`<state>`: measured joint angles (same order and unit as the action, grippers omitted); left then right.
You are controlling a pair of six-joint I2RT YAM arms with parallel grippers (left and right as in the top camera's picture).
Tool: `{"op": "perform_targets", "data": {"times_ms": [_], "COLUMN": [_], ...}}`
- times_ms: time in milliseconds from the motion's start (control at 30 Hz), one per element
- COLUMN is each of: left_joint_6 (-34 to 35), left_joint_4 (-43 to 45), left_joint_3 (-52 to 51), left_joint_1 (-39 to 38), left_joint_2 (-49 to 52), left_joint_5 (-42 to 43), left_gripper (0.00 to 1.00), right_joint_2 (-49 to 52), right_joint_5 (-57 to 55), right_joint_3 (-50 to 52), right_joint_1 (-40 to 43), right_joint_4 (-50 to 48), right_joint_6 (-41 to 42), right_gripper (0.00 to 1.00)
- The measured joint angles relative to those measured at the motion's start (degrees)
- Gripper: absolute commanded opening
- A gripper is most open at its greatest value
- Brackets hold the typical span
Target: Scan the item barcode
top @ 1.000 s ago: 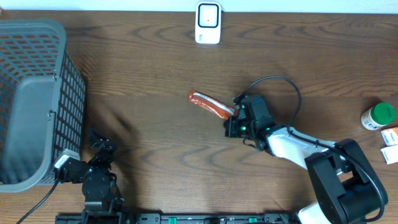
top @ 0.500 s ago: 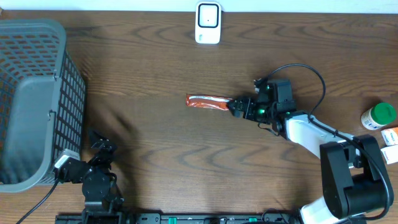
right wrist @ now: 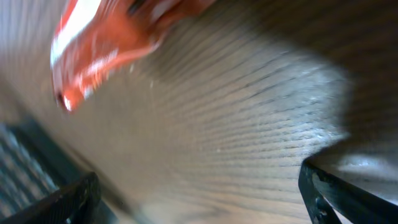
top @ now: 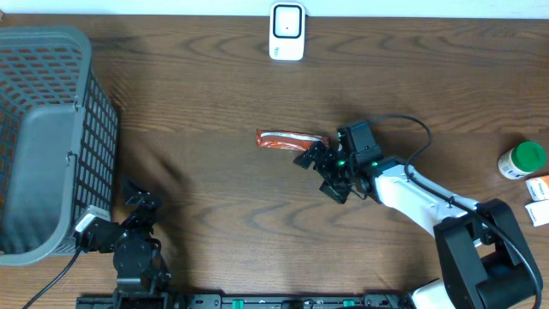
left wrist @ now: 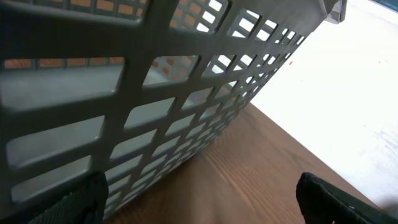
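The item, a red flat packet (top: 283, 140), lies on the wooden table near the middle, and no barcode shows on it. In the right wrist view the red packet (right wrist: 106, 37) is blurred at the upper left, above and outside the fingers. My right gripper (top: 319, 174) stands open just to the packet's right and front, with only bare wood between its fingers (right wrist: 348, 199). My left gripper (left wrist: 202, 202) is open well above the table beside the grey basket (left wrist: 124, 124), holding nothing. A white scanner-like device (top: 286, 32) stands at the table's far edge.
The grey mesh basket (top: 51, 137) fills the left side. At the right edge sit a green-capped white bottle (top: 523, 160) and two small boxes (top: 539, 185). The right arm's black cable (top: 403, 120) loops above its wrist.
My right gripper has opened and let go of the red packet, which now lies flat on the table. The gripper has swung toward the table's front. The left arm has not moved.
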<state>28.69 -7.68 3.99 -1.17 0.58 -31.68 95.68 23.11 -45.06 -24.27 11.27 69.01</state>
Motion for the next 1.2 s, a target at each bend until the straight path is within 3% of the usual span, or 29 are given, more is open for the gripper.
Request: {"op": "perform_targets", "data": {"times_ms": [167,300,533,800,867,1000,1100,1133,1200], "left_joint_6": [0.0,0.0,0.0,0.0,0.0,0.0,0.02,0.0,0.0], "left_joint_4": [0.0,0.0,0.0,0.0,0.0,0.0,0.0,0.0,-0.02], "left_joint_3": [0.0,0.0,0.0,0.0,0.0,0.0,0.0,0.0,0.0], "left_joint_1": [0.0,0.0,0.0,0.0,0.0,0.0,0.0,0.0,0.0], "left_joint_2": [0.0,0.0,0.0,0.0,0.0,0.0,0.0,0.0,0.0], "left_joint_5": [0.0,0.0,0.0,0.0,0.0,0.0,0.0,0.0,0.0], "left_gripper": [0.97,0.97,0.97,0.97,0.97,0.97,0.97,0.97,0.97], "right_joint_2": [-0.07,0.24,2.54,11.39,12.33,12.98,13.57,13.77,14.12], "right_joint_5": [-10.23,-17.0,-22.86,-19.06,-18.53,-19.69,-20.65,-20.96,-21.75], "right_joint_3": [0.13,0.17,-0.17,-2.58,-2.95,-2.95,-2.91,-2.86,-2.78], "right_joint_1": [-2.8,-4.39,-4.96,-5.11,-5.18,-5.97,-6.34,-6.4,-6.56], "right_joint_4": [-4.02,-6.45,-11.43,-26.91,-27.93,-27.47,-26.56,-25.97,-25.14], "right_joint_6": [14.86,21.97,26.73,29.14,29.38,27.82,26.08,25.66,24.85], "right_gripper": [0.99,0.99,0.96,0.91,0.84,0.54,0.26,0.05,0.01]}}
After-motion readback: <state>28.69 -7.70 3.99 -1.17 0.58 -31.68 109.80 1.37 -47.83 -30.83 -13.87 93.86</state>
